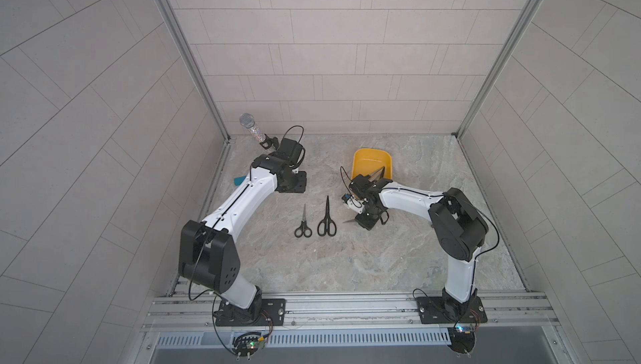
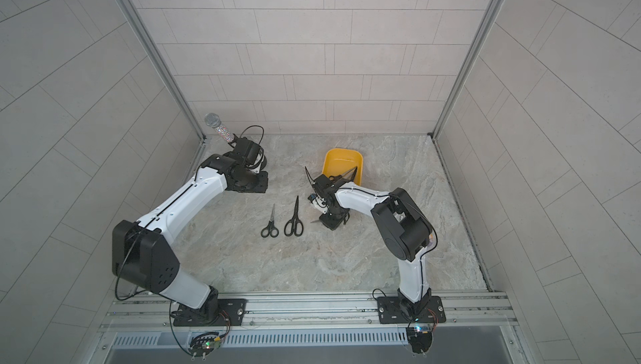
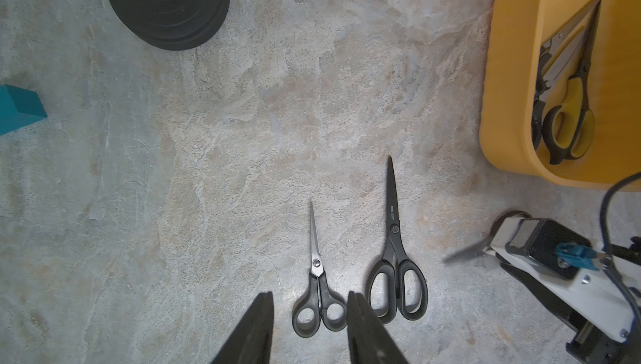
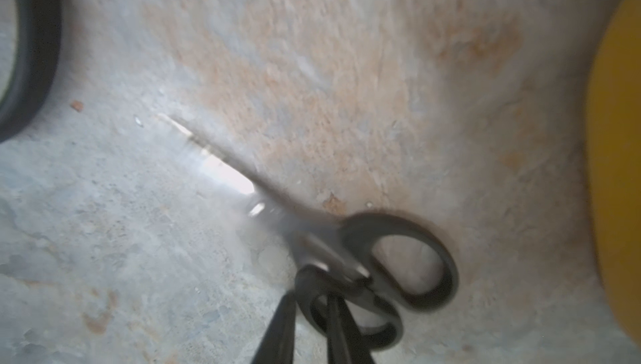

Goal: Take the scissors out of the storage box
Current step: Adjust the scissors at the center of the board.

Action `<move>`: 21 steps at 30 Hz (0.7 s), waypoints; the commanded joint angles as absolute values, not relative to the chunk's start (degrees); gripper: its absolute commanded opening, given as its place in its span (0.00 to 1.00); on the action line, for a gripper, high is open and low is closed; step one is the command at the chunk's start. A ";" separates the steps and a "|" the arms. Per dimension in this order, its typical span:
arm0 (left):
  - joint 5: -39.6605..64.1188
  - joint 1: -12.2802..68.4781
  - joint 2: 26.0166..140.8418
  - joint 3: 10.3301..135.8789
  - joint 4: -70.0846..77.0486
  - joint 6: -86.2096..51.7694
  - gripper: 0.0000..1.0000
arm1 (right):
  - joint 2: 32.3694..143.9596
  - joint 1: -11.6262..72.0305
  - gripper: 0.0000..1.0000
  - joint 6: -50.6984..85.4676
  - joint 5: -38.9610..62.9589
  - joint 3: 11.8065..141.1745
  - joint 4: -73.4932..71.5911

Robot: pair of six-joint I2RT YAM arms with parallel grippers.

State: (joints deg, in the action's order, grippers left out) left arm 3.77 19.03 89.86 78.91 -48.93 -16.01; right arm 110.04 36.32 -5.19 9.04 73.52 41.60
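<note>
Scissors (image 4: 305, 237) held in right fingers (image 4: 277, 334); two pairs (image 3: 393, 241) laid beside them; others (image 3: 572, 109) remain in box (image 3: 513, 67); left fingers (image 3: 249, 331) parted, empty.

Noted heavy motion blur over scissors (image 4: 347, 251) clamped in right gripper (image 4: 310, 306); cannot read blade detail. Found storage box (image 4: 617, 171), off to gripper's side, cut by frame edge. Cannot count pairs (image 3: 546, 64) beneath yellow-handled scissors (image 3: 572, 109).

Six scissors (image 3: 394, 241), one box (image 3: 503, 67)
</note>
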 commanded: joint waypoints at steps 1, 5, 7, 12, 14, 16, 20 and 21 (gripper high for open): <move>4.04 18.46 87.68 77.89 -49.52 -15.29 0.41 | 111.73 36.39 0.16 -1.10 11.68 72.63 44.51; 4.46 18.15 87.02 77.13 -48.90 -15.47 0.41 | 110.27 36.42 0.11 1.43 11.51 71.63 45.22; 4.69 18.11 86.97 76.83 -48.83 -15.62 0.41 | 109.73 36.47 0.10 3.97 12.91 72.10 45.65; 5.95 18.15 86.44 75.96 -48.18 -16.53 0.41 | 110.15 37.97 0.05 13.71 16.12 75.58 44.99; 6.22 18.17 86.23 75.70 -47.94 -16.89 0.41 | 110.14 37.98 0.03 17.62 14.82 76.18 44.02; 6.46 18.11 85.96 75.50 -47.99 -16.96 0.41 | 110.30 38.01 0.02 21.53 14.08 76.79 43.11; 6.70 18.15 85.66 75.32 -48.07 -17.29 0.41 | 110.43 39.42 0.01 29.27 14.38 77.05 39.65; 6.78 18.12 85.62 75.33 -48.13 -17.30 0.41 | 110.82 40.17 0.00 30.46 13.31 77.86 39.79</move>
